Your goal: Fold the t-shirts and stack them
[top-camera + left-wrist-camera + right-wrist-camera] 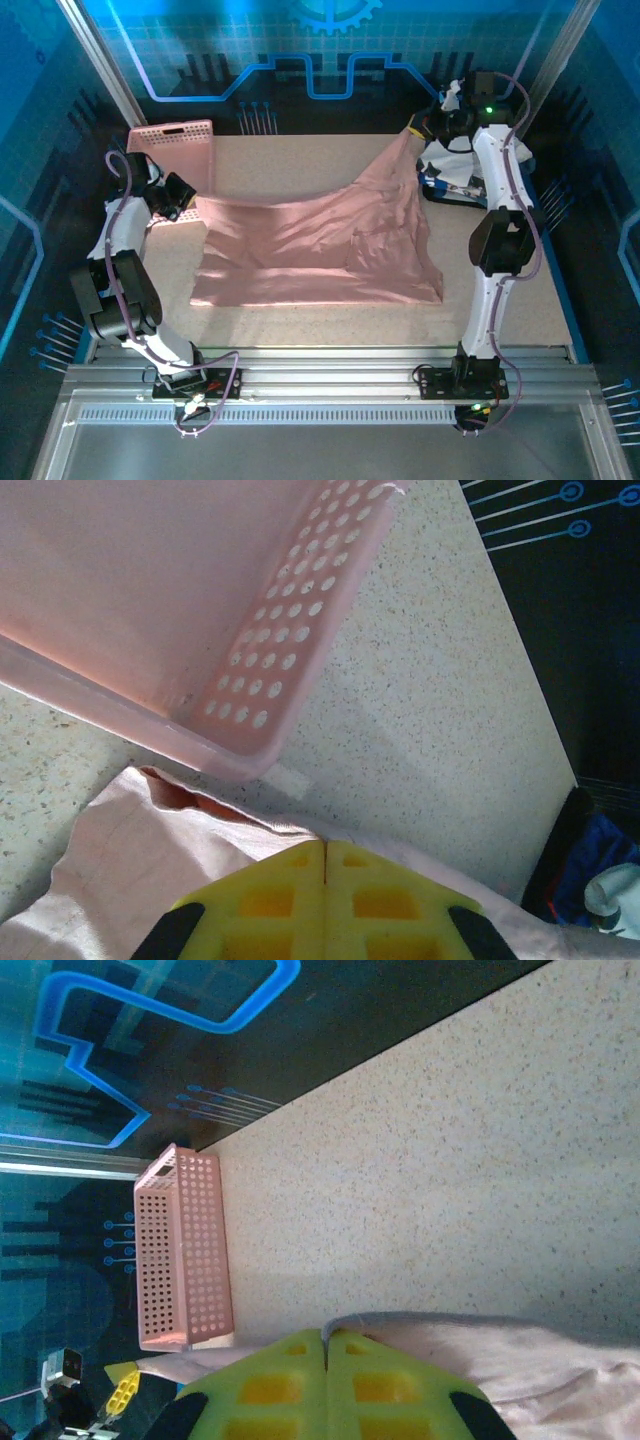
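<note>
The dusty-pink t-shirt hangs stretched across the table between both arms, its lower part resting on the surface. My left gripper is shut on the shirt's left edge, beside the basket; in the left wrist view the yellow pads meet on the pink cloth. My right gripper is shut on the shirt's far right corner, lifted at the back; in the right wrist view the cloth edge runs into the closed pads. A white and navy shirt pile lies under the right arm.
The rigid pink lattice basket stands at the table's back left, close to my left gripper, also the basket and the basket. The speckled table has bare room in front of the shirt. Blue cloth shows at the frame edge.
</note>
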{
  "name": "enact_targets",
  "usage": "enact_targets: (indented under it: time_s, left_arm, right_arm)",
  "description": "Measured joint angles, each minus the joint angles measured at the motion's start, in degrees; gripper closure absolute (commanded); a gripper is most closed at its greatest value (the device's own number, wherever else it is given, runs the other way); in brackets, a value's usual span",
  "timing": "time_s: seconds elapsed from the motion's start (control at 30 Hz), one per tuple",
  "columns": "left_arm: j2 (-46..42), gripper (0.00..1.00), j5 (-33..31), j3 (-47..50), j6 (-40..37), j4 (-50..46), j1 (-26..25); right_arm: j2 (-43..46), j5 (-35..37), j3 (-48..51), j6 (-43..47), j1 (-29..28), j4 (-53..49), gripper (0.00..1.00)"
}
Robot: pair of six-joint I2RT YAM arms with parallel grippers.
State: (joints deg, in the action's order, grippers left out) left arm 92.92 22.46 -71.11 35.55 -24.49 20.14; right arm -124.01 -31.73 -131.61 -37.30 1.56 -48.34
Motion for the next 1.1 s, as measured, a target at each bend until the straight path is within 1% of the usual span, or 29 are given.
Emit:
enact_targets:
  time_s: [0.37, 0.73, 1.1]
  left_arm:
    - [-0.7, 1.00, 1.7, 0.6, -1.7, -0.1, 1.7]
    - [-3.9, 1.00, 2.9, 3.6, -3.1, -0.7, 3.1]
    - [-6.3, 1.00, 3.0, 7.1, -4.5, -1.2, 3.4]
  right_arm:
    - [9.7, 0.2, 11.4, 0.0, 0.0, 2.2, 1.00]
    - [15.2, 0.8, 20.9, 0.0, 0.0, 4.3, 1.00]
    - [21.4, 1.3, 31.7, 0.0, 0.3, 7.3, 1.00]
